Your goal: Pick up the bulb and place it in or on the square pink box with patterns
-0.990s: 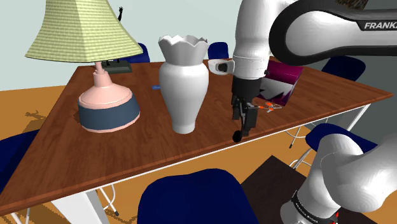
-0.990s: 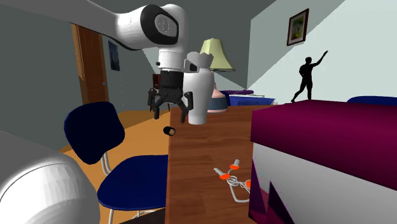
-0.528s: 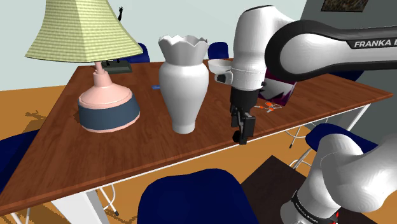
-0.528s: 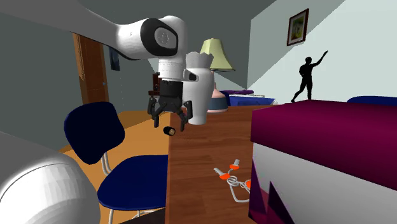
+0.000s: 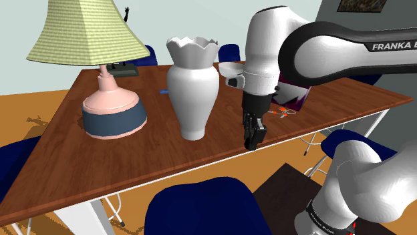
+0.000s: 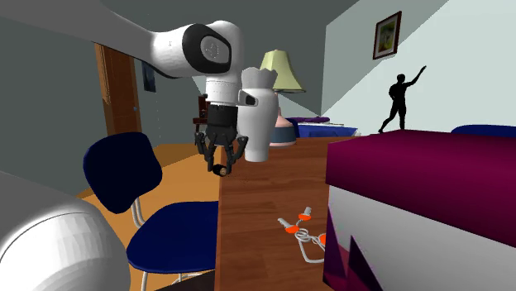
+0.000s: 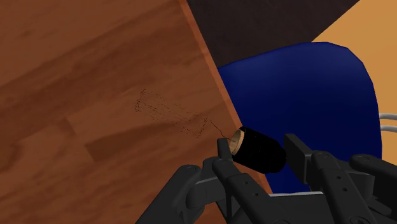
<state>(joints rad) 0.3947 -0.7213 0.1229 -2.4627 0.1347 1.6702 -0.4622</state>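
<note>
In the shoulder view the claw (image 5: 253,139) has dropped to the surface's (image 5: 133,152) near edge, and its fingers, wide half a second ago, have drawn in. In the second exterior view they bracket the dark bulb (image 6: 220,170) on that edge, near the white vase (image 6: 256,116). The pink box (image 6: 413,207) stands well apart, past an orange-handled item (image 6: 302,232). In the wrist view the fingers seem to clasp the bulb end to end, above a blue chair (image 7: 305,83). The grasp looks made, so lifting should come next.
</note>
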